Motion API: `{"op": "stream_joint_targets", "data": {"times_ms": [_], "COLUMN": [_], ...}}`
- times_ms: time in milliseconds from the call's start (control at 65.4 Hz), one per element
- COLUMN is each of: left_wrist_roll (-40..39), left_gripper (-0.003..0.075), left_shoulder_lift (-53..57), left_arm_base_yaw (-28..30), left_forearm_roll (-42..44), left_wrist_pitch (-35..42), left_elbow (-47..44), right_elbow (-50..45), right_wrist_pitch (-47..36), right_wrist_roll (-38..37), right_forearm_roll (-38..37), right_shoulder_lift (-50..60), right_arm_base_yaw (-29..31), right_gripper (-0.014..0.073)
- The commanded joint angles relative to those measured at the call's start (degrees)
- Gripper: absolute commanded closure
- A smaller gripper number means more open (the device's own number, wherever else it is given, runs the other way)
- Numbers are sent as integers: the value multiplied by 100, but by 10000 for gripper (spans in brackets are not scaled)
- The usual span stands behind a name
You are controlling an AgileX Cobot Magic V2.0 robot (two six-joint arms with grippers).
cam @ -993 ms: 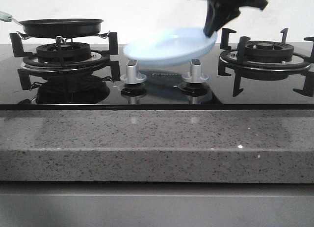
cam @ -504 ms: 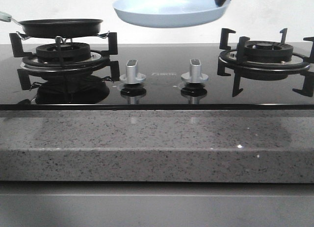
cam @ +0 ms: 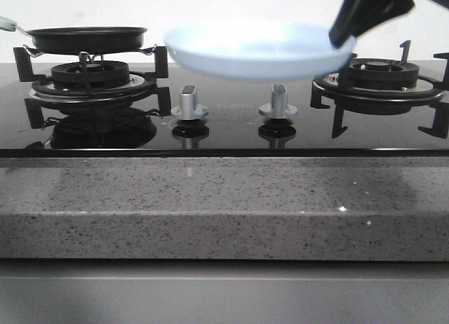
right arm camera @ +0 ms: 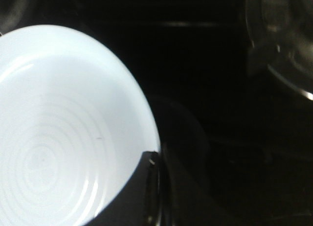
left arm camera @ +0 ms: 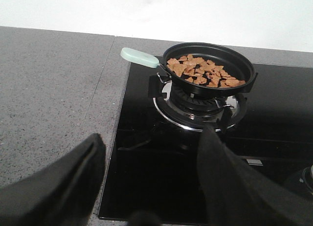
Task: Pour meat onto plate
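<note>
The pale-blue plate [cam: 256, 50] hangs in the air over the middle of the hob, above the two knobs, held by its right rim. My right gripper [cam: 344, 38] is shut on that rim; the plate is empty in the right wrist view [right arm camera: 63, 128]. The meat [left arm camera: 203, 72] is a heap of orange-brown chunks in the black frying pan [left arm camera: 210, 68] on the left burner; the pan also shows in the front view [cam: 88, 38]. My left gripper [left arm camera: 149, 147] is open and empty, high over the hob's front left corner, short of the pan.
The pan's pale handle [left arm camera: 139, 57] points away from the hob towards the grey counter [left arm camera: 49, 84]. Two silver knobs [cam: 189, 103] [cam: 278, 102] stand between the burners. The right burner grate [cam: 382, 75] is bare. The counter's front edge [cam: 224, 205] runs across the foreground.
The plate was lifted from low over the knobs to high up, and has now come down and to the right. The pan has not moved.
</note>
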State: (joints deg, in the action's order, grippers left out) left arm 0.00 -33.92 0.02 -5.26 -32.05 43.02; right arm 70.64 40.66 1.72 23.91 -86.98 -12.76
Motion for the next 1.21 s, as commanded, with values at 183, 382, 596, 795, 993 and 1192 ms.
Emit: {"op": "stream_joint_targets", "data": {"times_ms": [183,382,596,795,993,1192], "left_wrist_roll": [-38,-38,-38,-38,0,129], "left_gripper": [300,300,300,300,300,283], "left_shoulder_lift": [-43,-43,-43,-392,-1376,-2757], "left_arm_base_yaw": [1,1,1,1,1,431], "left_forearm_roll": [-50,-50,-73,-154,-322,-600], "left_wrist_pitch": [484,484,484,487,432,173], "left_elbow": [187,187,187,258,796,1713], "right_elbow": [-290,-290,-290,-290,-290,-290], "right_wrist_pitch": [-550,-738,-751,-732,-727,-722], "right_wrist_roll": [147,412,421,421,421,421], "right_forearm_roll": [237,241,241,241,241,241], "right_shoulder_lift": [261,435,462,462,462,462], "right_arm_base_yaw": [2,2,2,2,2,2], "right_gripper": [662,662,662,662,662,662]}}
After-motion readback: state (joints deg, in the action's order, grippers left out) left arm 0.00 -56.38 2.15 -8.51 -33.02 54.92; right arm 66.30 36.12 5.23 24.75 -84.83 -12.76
